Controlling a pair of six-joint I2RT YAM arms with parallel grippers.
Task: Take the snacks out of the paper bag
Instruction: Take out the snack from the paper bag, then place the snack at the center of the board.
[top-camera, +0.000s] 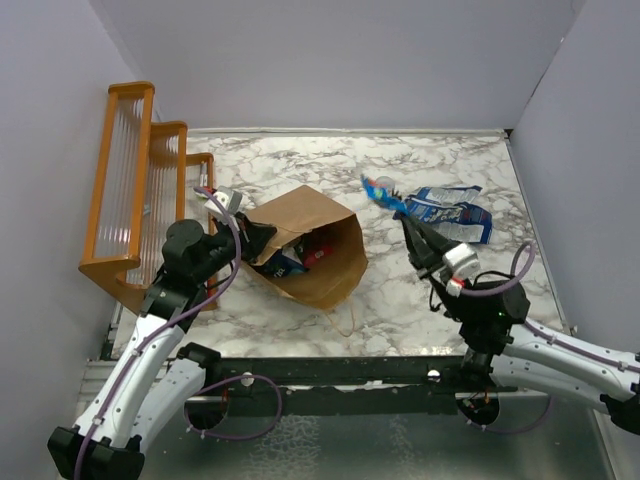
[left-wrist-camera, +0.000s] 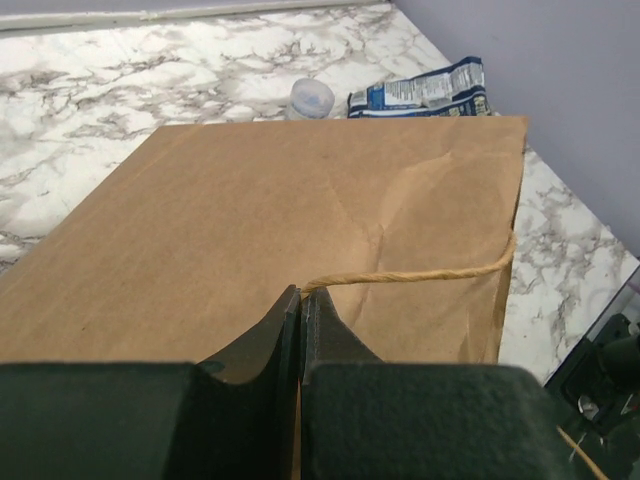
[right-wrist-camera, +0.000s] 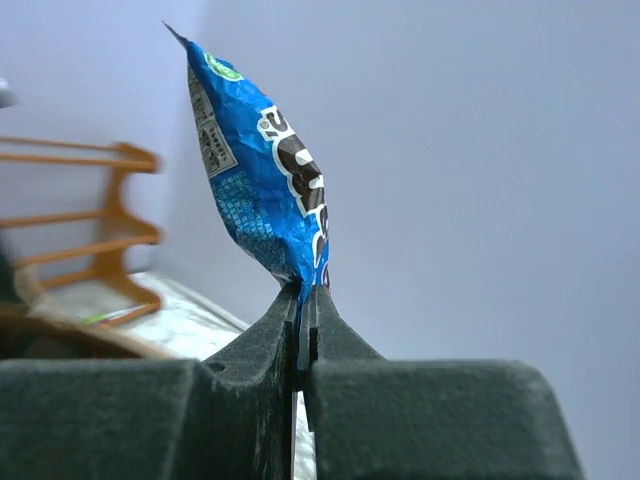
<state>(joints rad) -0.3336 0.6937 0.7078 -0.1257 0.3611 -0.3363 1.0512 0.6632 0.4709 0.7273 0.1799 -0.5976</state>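
The brown paper bag (top-camera: 318, 232) lies on its side left of the table's middle, mouth toward the front. Blue and red snacks (top-camera: 296, 260) show inside the mouth. My left gripper (top-camera: 252, 238) is at the mouth, shut on the bag's thin twisted handle (left-wrist-camera: 400, 273); in the left wrist view the fingertips pinch the handle's end over the bag's broad side (left-wrist-camera: 300, 190). My right gripper (top-camera: 405, 218) is raised over the table's right part, shut on the bottom edge of a blue snack packet (right-wrist-camera: 262, 175) that stands up from the jaws (top-camera: 381, 193). Another blue-and-white packet (top-camera: 452, 210) lies flat on the marble.
An orange wooden rack (top-camera: 135, 190) stands against the left wall, close behind the left arm. A small clear plastic cup (left-wrist-camera: 311, 97) sits on the marble beyond the bag, near the flat packet (left-wrist-camera: 425, 90). Grey walls close in the table at left, back and right.
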